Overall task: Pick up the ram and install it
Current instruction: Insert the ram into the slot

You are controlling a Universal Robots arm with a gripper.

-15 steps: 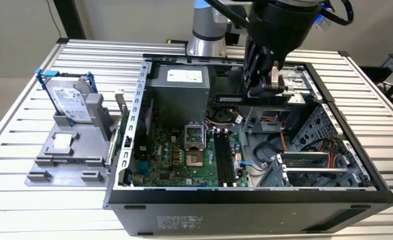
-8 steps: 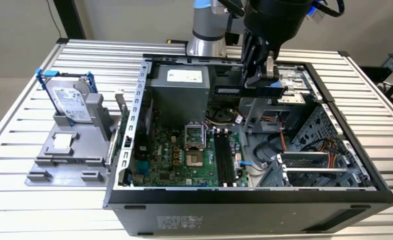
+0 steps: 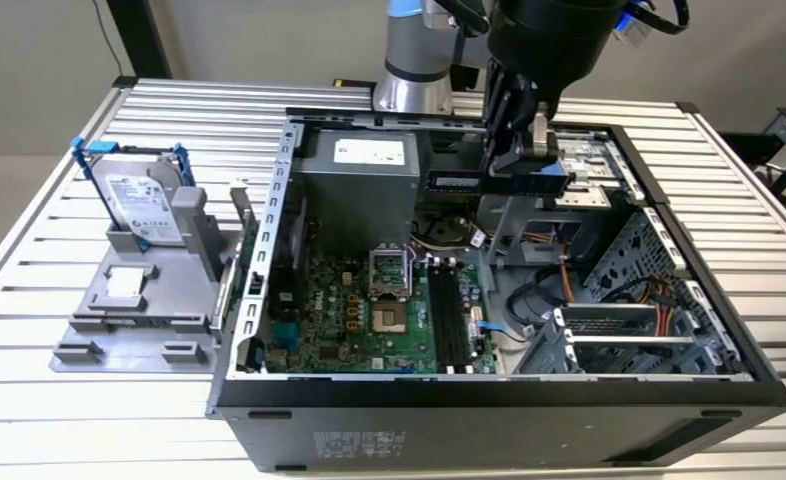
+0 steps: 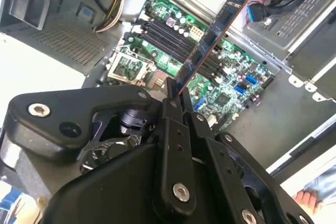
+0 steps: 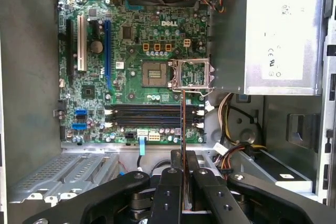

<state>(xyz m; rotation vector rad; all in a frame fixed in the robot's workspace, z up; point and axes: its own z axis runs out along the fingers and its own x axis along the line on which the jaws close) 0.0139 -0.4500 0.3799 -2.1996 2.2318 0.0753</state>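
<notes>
My gripper (image 3: 532, 160) is shut on the ram (image 3: 480, 181), a thin dark circuit-board stick. In the exterior view the stick hangs level above the open computer case (image 3: 253, 260), over its far half. In the second wrist view the ram (image 4: 210, 38) juts out from the gripper (image 4: 174, 92) over the green motherboard (image 4: 231, 95). The first wrist view shows the ram (image 5: 182, 119) edge-on as a thin line, clamped in the gripper (image 5: 182, 155). It stands above and across the long black memory slots (image 5: 149, 116), apart from them. Those slots (image 3: 447, 312) are bare.
A grey power supply (image 3: 360, 170) fills the case's far corner, with cables beside it. A metal drive cage (image 3: 620, 330) occupies the exterior view's right side. Outside the case, a hard drive in a blue bracket (image 3: 140, 195) stands on a grey fixture (image 3: 133, 305).
</notes>
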